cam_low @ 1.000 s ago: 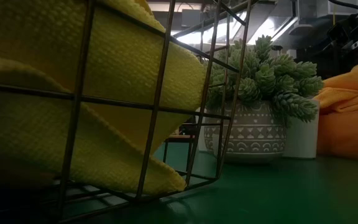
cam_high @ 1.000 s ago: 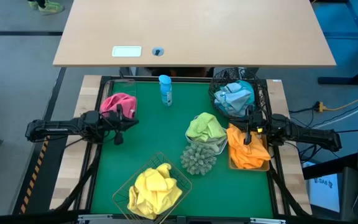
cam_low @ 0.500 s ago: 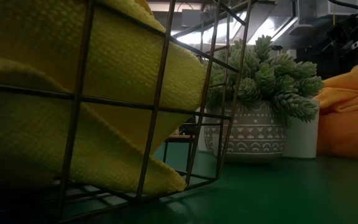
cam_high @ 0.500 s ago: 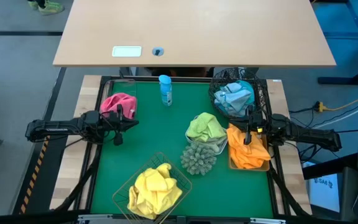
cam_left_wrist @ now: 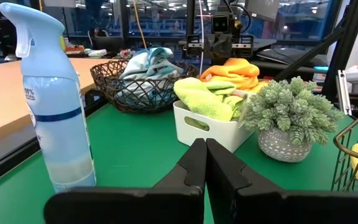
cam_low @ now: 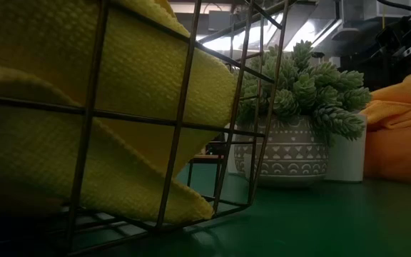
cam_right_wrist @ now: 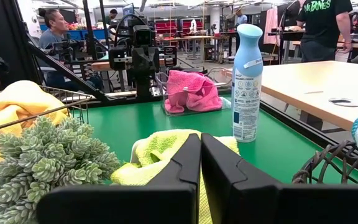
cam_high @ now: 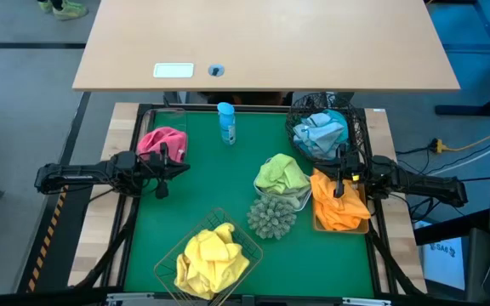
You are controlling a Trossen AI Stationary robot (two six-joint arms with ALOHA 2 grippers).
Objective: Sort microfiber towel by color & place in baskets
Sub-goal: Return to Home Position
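Five towels lie in baskets. The pink one (cam_high: 163, 142) is in the clear bin at the far left, the blue one (cam_high: 321, 131) in the round black mesh basket (cam_high: 351, 127), and the green one (cam_high: 281, 173) in the white tray (cam_left_wrist: 199, 127). The orange one (cam_high: 339, 204) is in the tan tray. The yellow one (cam_high: 211, 257) is in the gold wire basket (cam_high: 184, 243), near the front edge. My left gripper (cam_high: 181, 167) is shut and level beside the pink towel. My right gripper (cam_high: 330, 177) is shut and level above the orange towel. Neither holds anything.
A blue spray bottle (cam_high: 226, 121) stands at the far middle of the green mat. A spiky green plant in a patterned pot (cam_high: 272, 218) sits between the white tray and the gold basket. Bare mat lies at the centre left (cam_high: 202, 183). People stand in the room beyond.
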